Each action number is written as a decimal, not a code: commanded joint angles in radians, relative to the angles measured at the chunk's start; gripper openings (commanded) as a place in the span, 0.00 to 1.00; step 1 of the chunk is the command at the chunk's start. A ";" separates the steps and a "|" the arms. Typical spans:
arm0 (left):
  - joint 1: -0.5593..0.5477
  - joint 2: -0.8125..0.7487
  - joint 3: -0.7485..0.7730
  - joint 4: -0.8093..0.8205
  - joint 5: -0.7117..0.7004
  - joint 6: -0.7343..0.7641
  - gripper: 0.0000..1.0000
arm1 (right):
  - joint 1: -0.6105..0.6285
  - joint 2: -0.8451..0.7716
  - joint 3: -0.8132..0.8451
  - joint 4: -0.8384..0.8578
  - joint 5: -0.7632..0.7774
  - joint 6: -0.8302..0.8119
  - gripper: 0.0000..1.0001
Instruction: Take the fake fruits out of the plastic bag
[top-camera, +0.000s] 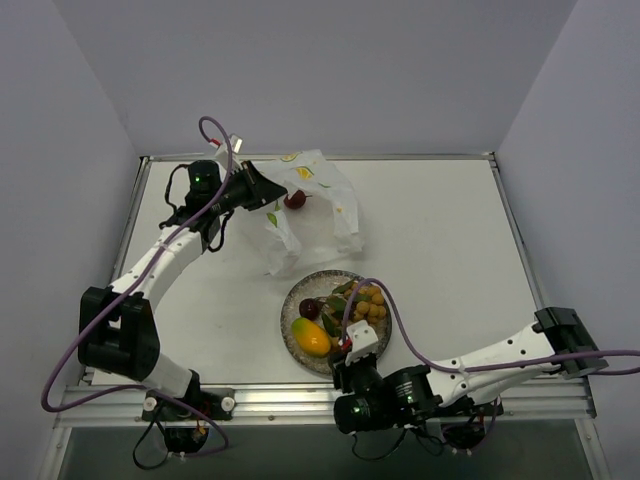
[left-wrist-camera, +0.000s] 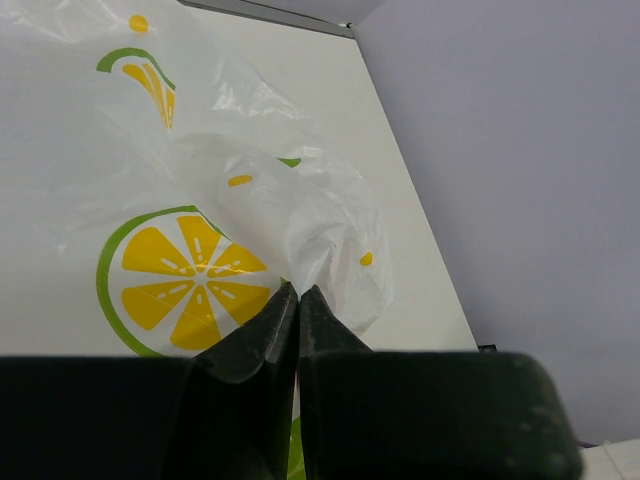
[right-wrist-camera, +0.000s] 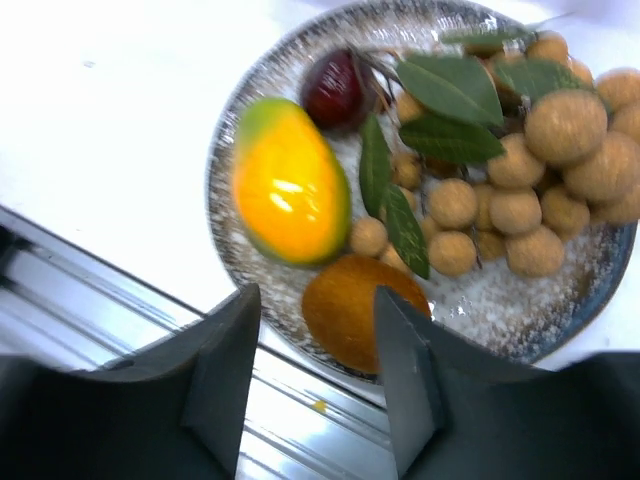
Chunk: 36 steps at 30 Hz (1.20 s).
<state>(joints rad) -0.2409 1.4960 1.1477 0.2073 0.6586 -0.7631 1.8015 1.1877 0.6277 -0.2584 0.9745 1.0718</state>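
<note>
My left gripper is shut on a fold of the plastic bag, holding it up at the back of the table. One dark maroon ball shows at the bag's mouth. On the speckled plate lie a mango, another maroon ball, a leafy bunch of berries and an orange ball. My right gripper hovers open over the plate's near edge, above the orange ball.
The metal rail of the table's near edge runs just below the plate. Grey walls close in the table on three sides.
</note>
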 joint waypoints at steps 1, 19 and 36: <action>0.006 -0.069 0.023 0.027 0.019 0.013 0.02 | 0.012 -0.005 0.107 -0.096 0.092 -0.062 0.30; 0.002 -0.074 0.038 0.006 0.065 0.047 0.02 | -0.797 0.173 0.201 0.823 -0.591 -0.852 0.00; -0.012 -0.095 0.037 0.092 0.150 -0.047 0.02 | -1.028 0.755 0.457 1.174 -0.675 -0.846 0.15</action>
<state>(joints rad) -0.2428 1.4456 1.1477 0.2409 0.7715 -0.7910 0.7887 1.8977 1.0126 0.7937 0.2970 0.2348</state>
